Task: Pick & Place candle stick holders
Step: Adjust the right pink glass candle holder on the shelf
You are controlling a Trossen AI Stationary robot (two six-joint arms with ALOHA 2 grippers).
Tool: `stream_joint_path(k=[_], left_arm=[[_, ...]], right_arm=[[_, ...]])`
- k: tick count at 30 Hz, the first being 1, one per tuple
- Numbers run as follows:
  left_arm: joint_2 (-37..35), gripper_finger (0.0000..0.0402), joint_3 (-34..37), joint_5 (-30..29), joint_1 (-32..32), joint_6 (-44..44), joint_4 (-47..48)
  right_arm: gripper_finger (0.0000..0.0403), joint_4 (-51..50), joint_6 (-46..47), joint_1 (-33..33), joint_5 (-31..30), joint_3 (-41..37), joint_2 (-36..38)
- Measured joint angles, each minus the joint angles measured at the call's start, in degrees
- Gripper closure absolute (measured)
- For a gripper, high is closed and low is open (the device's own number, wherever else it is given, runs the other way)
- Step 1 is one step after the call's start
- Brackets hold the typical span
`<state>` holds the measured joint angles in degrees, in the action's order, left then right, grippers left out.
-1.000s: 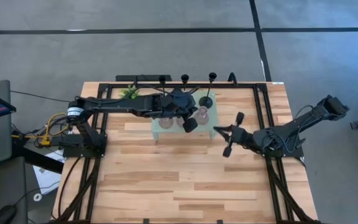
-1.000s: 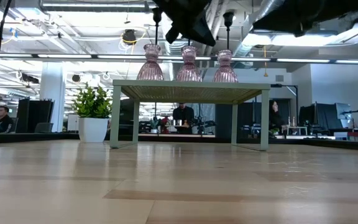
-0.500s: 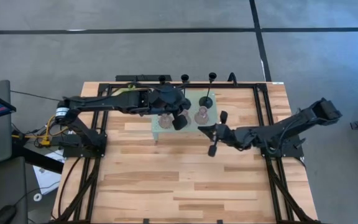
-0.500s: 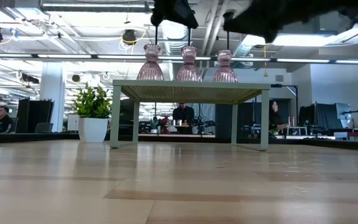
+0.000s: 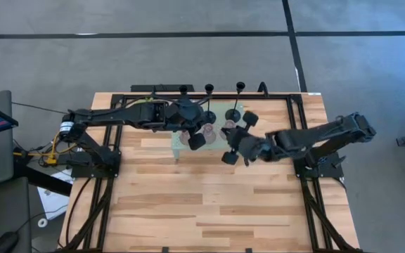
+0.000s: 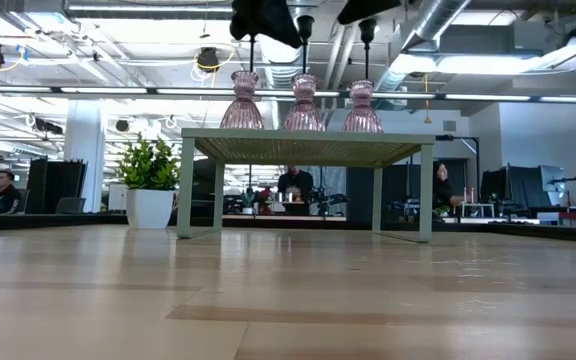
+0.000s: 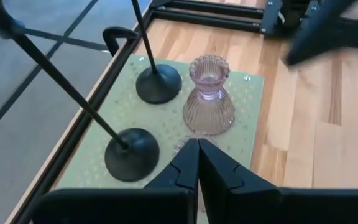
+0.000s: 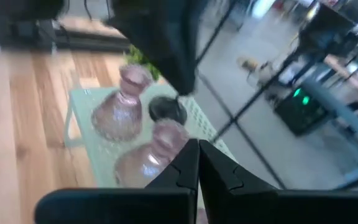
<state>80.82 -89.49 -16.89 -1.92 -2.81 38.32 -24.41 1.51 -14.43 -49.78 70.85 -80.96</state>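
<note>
1. The table (image 5: 209,204) is pale wood planking with a smooth, lightly sheened finish.
2. The stand (image 7: 92,163) is mint-green perforated sheet, matt.
3. The pink candle holder (image 7: 208,96) is ribbed translucent glass, glossy.
4. The black candle stick holders (image 7: 132,154) look like matt dark metal, with smooth round bases.
5. The left gripper (image 7: 199,163) has matt black, plastic-looking fingers.
</note>
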Motion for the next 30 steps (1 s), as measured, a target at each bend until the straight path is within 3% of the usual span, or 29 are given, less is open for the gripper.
stream_joint_path(k=[3,5,8,11,15,20,30], left_arm=[[0.0,0.0395,0.0,0.0,0.7,0.0,0.3],[0.0,0.0395,0.0,0.0,1.3,0.7,0.3],[0.0,0.0395,0.0,0.0,2.5,2.8,0.3],[-0.2,0.0395,0.0,0.0,4.0,3.1,0.5],[-0.9,0.0395,0.1,-0.3,6.0,4.1,1.7],[-2.2,0.0395,0.1,-5.1,8.4,4.1,2.7],[-7.0,0.0395,4.8,-7.3,9.5,2.3,2.2]], right_arm=[[0.0403,-10.2,1.9,2.4,5.4,5.8,0.6],[0.0403,-14.1,2.0,4.9,12.1,8.3,1.5],[0.0403,-17.3,2.0,9.3,21.5,9.1,1.9],[0.0403,-21.2,1.8,13.3,26.5,9.0,2.2],[0.0403,-23.0,1.0,17.3,28.4,8.2,2.2],[0.0403,-22.6,0.0,20.5,32.6,7.5,1.8],[0.0403,-23.9,0.0,22.5,36.9,7.5,-0.9]])
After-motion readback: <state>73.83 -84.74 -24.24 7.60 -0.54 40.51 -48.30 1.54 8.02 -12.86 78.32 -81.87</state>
